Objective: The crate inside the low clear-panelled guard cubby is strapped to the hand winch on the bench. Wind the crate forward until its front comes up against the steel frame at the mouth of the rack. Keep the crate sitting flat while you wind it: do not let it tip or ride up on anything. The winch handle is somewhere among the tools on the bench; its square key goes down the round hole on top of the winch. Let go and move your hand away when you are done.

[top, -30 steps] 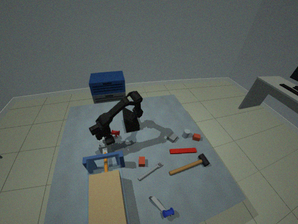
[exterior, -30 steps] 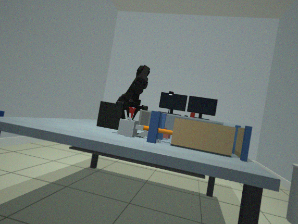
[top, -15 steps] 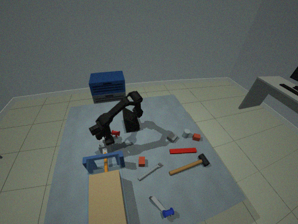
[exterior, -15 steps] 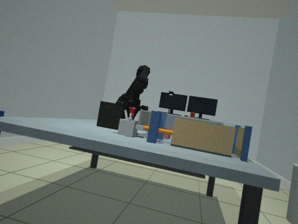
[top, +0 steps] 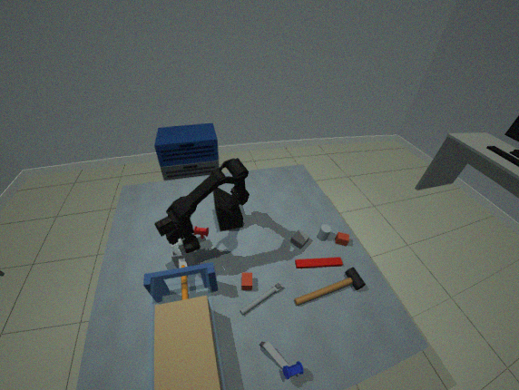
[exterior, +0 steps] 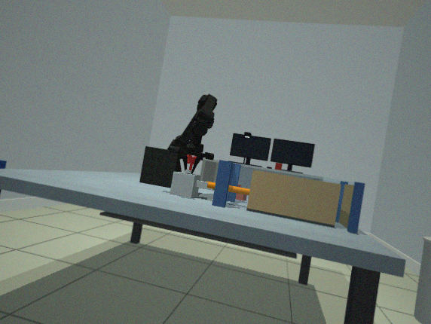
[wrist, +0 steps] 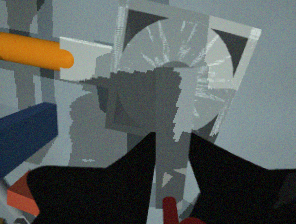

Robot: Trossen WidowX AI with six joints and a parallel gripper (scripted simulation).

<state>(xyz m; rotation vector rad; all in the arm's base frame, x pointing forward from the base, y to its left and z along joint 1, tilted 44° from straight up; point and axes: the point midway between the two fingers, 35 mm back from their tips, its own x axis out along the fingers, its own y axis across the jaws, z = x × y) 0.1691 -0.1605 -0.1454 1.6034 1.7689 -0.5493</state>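
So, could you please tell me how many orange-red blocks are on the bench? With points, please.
2: one right of the blue frame (top: 146, 282) (exterior: 222, 184), one beside the grey cylinder (top: 324, 232).

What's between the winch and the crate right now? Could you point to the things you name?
The orange strap (top: 184, 282) (exterior: 239, 189) and the blue steel frame (top: 181, 270) (exterior: 222, 183) it passes through. Exterior view shows both, with the winch (exterior: 184, 184) on one side and the crate (exterior: 294, 197) on the other.

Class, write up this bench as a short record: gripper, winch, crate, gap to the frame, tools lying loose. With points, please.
gripper (top: 185, 259) (wrist: 170, 137): closed on the red-knobbed winch handle (exterior: 191, 161)
winch (exterior: 184, 185) (wrist: 220, 102): grey block, handle over its top
crate (top: 185, 340) (exterior: 294, 197): tan, looks flat
gap: crate front short of the blue steel frame (top: 181, 271) (exterior: 222, 183)
loose tools: mallet (top: 324, 291), wrench (top: 262, 299), blue-knobbed handle (top: 275, 356)
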